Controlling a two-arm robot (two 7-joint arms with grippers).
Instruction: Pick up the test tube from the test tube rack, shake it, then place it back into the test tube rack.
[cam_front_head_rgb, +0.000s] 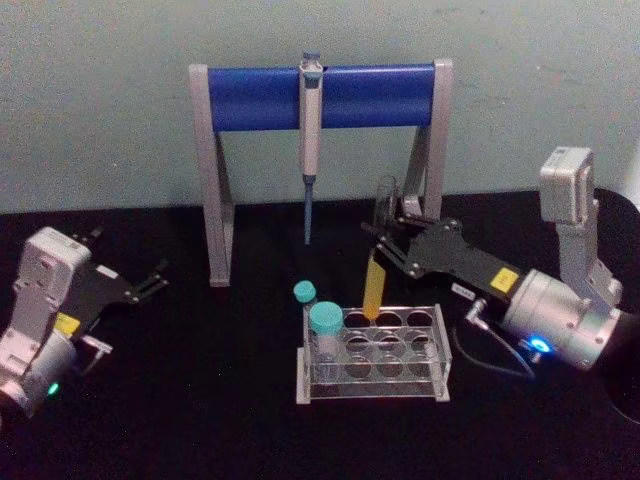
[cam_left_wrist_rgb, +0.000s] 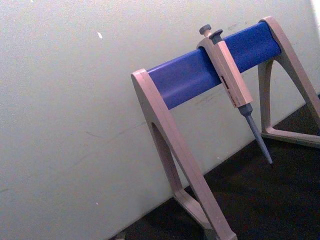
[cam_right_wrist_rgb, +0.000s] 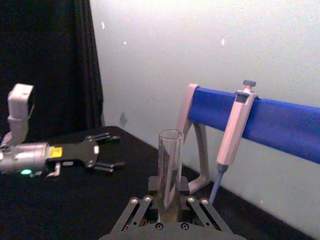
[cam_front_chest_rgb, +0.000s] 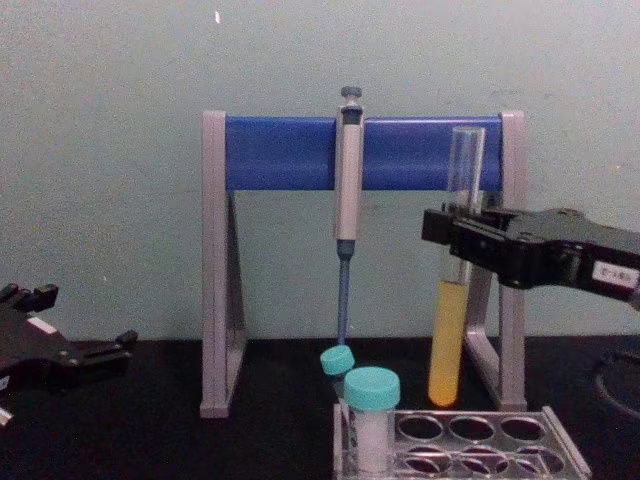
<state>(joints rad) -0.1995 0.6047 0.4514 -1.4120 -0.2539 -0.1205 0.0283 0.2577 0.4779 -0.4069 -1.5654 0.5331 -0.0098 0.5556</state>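
Test tube (cam_front_head_rgb: 375, 290) hangs in the air, clamped near its middle by the right gripper (cam_front_head_rgb: 385, 236), whose fingers are closed on the glass above the yellow-orange liquid that fills its lower part. From the chest view the test tube stands nearly upright with a slight lean, its rounded bottom just above the back row of holes in the test tube rack (cam_front_head_rgb: 370, 392) and not seated in any of them. Two teal-capped tubes (cam_front_head_rgb: 327, 320) stand at the rack's left end. Behind, a grey-and-blue pipette (cam_front_head_rgb: 310, 130) hangs from the blue bar of the grey-legged stand (cam_front_head_rgb: 260, 97). The left gripper (cam_front_head_rgb: 150, 281) sits low over the black table (cam_front_head_rgb: 200, 410) on the left side, fingers spread and holding nothing — well apart from the rack.
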